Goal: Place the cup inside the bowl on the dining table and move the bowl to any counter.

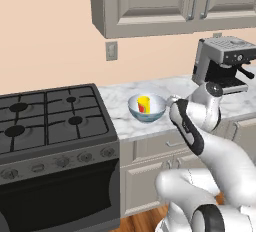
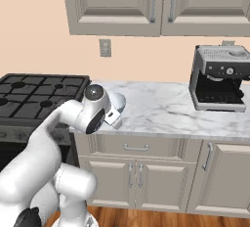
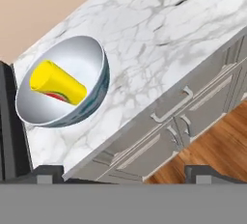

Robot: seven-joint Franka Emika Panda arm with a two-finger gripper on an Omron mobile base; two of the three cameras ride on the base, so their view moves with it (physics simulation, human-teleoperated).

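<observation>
End effector (image 3: 123, 174) stands released, its two dark finger tips spread wide at the bottom of the hand view with nothing between them. Both parts of the task look done, as far as the pictures show: the cup (image 1: 143, 104) lies inside the bowl (image 1: 147, 108), and the bowl sits on the narrow marble bench (image 1: 150, 96) over the panelled drawers, just right of the stove (image 1: 50, 121) and well left of the coffee machine (image 1: 225, 63). What seems left is only for the arm to draw clear. From the hand view, the bowl (image 3: 62, 85) lies apart from the end effector, beyond it and off to one side, with the cup (image 3: 58, 84) tipped over on the white inside. No finger touches the rim.
</observation>
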